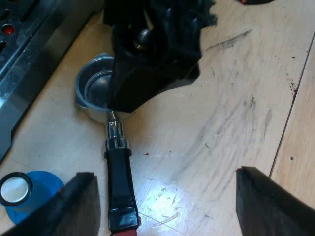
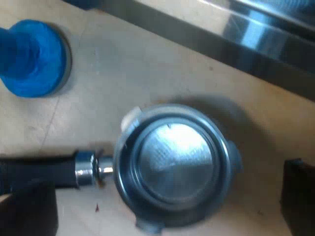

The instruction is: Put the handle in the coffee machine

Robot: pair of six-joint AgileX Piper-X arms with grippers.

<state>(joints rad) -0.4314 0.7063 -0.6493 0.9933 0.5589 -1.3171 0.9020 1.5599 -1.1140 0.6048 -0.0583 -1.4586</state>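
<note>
**Holder Lies Loose on the Table, Both Grippers Wide Open**

The wooden table (image 1: 221,123) is the biggest thing here. It is pale and has grey scuff marks. The shiny espresso machine (image 1: 29,44) stands on it. Its metal edge runs close by the round end of the holder (image 2: 172,162).

The right gripper (image 2: 162,196) hangs right over the holder's round metal cup (image 1: 93,88). Its two black fingers (image 2: 298,191) are spread wide. One is down beside the handle (image 1: 120,182) and the other is out past the far side of the cup. They grip nothing.

The left gripper (image 1: 165,172) is farther back, over the handle. Its fingers are spread wide too, and it holds nothing. The handle lies between them, just beside one finger and well apart from the other.

The holder lies flat on the table and is not locked into the machine. The cup faces up, so its shiny bottom shows. The dark handle sticks out from the cup, away from the machine, and finishes in a red end (image 1: 123,233).

The blue tamper (image 1: 37,194) stands on the table, near the handle and apart from the cup.
</note>
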